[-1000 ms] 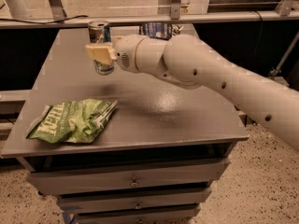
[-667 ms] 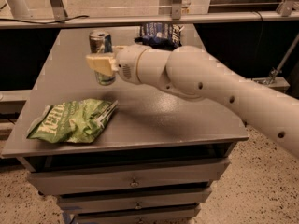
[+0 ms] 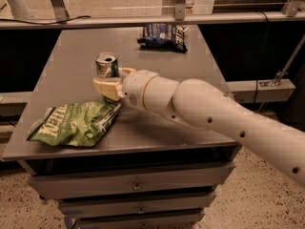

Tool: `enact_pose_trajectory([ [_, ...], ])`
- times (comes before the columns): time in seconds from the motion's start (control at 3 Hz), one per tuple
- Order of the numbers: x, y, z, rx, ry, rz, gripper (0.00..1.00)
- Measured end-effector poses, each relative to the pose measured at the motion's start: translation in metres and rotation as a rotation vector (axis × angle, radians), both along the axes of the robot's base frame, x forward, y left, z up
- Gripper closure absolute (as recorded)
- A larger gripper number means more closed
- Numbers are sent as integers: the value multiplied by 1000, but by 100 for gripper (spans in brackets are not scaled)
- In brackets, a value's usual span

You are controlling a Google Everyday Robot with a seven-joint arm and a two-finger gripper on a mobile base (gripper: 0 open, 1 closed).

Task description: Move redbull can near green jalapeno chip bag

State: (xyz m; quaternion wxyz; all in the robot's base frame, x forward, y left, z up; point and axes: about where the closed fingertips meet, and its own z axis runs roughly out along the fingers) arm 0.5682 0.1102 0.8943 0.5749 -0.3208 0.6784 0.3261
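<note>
Pinching 1 redbull can (image 3: 106,65), hand (image 3: 110,81) nr 1 green jalapeno chip bag (image 3: 76,124), 1 blue bag (image 3: 163,36) far back

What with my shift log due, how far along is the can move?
Done: the redbull can is beside the green jalapeno chip bag. In hand: the gripper, above the table, holds it in its fingers. Left: setting down, if not yet down, and release.

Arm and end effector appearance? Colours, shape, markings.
Arm: glossy white, fat rounded segments, small dark dots along its side, no cables showing. End effector, at the redbull can: pale yellow fingers on a white rounded wrist.
</note>
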Motion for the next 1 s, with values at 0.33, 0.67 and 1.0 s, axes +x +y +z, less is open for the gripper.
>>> enact_pose_trajectory([
  [0.33, 0, -3, -12, 3, -13, -7, 83],
  [0.67, 0, -6, -17, 2, -22, -13, 59],
  [1.0, 0, -6, -16, 2, -22, -13, 36],
])
